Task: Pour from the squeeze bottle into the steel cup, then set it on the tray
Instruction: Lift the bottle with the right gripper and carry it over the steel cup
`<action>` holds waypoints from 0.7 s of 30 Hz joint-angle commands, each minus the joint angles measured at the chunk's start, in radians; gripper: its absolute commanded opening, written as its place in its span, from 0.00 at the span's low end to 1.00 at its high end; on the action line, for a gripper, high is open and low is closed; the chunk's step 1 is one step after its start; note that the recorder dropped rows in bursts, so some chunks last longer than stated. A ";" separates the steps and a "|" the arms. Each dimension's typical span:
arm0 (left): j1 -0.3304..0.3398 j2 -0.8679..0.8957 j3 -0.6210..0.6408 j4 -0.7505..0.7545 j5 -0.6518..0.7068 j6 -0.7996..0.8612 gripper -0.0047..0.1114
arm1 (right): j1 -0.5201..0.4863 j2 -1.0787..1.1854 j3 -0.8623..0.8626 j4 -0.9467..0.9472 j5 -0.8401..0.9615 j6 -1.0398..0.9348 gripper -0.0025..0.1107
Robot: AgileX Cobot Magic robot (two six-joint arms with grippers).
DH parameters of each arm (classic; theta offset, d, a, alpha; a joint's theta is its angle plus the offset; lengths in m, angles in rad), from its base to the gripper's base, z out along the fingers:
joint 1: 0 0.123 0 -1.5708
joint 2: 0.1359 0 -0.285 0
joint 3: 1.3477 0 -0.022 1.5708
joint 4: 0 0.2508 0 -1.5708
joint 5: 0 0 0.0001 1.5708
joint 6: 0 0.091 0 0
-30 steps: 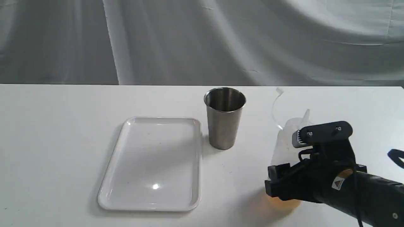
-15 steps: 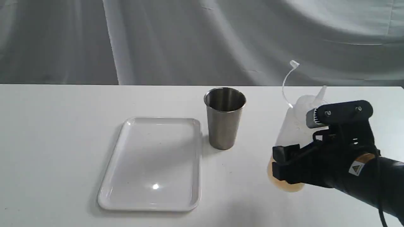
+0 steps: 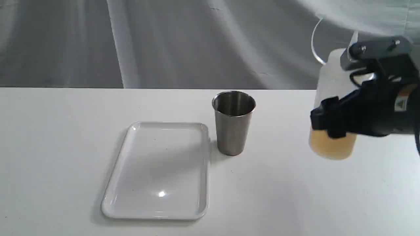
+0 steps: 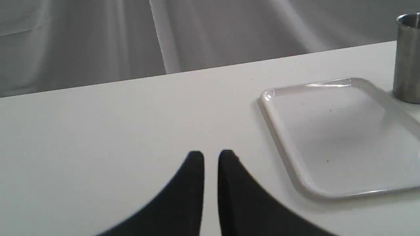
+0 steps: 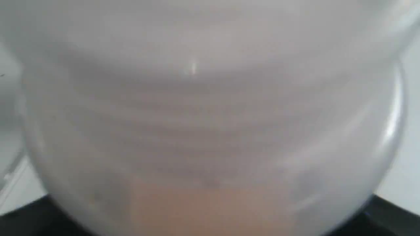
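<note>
The squeeze bottle point(image 3: 329, 77), translucent with amber liquid in its lower part, hangs upright in the air at the right, well off the table. My right gripper point(image 3: 333, 119) is shut on its lower body, and the thin cap strap arcs up beside the nozzle. Up close, the bottle point(image 5: 210, 114) fills the right wrist view. The steel cup point(image 3: 233, 124) stands upright mid-table, left of the bottle, and shows again as the steel cup point(image 4: 407, 59). The white tray point(image 3: 160, 170) lies just left of the cup with nothing on it. My left gripper point(image 4: 211, 158) hovers over bare table left of the tray point(image 4: 328, 137), fingers nearly together, holding nothing.
A grey cloth backdrop hangs behind the white table point(image 3: 59, 137). The table's far edge runs just behind the cup. No other objects show on the tabletop.
My right gripper has lifted the squeeze bottle off the table and carried it up and slightly to the right. Cup and tray have not moved.
</note>
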 commanded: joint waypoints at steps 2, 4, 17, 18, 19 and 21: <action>-0.003 -0.005 0.004 0.001 -0.007 -0.002 0.11 | -0.007 -0.015 -0.145 -0.328 0.107 0.222 0.53; -0.003 -0.005 0.004 0.001 -0.007 -0.002 0.11 | 0.009 -0.006 -0.190 -0.432 0.128 0.266 0.53; -0.003 -0.005 0.004 0.001 -0.007 -0.002 0.11 | 0.192 0.265 -0.351 -0.843 0.347 0.314 0.53; -0.003 -0.005 0.004 0.001 -0.007 -0.002 0.11 | 0.197 0.284 -0.351 -0.884 0.360 0.340 0.53; -0.003 -0.005 0.004 0.001 -0.007 -0.002 0.11 | 0.202 0.298 -0.351 -0.916 0.374 0.359 0.53; -0.003 -0.005 0.004 0.001 -0.007 -0.002 0.11 | 0.215 0.328 -0.351 -0.984 0.404 0.398 0.53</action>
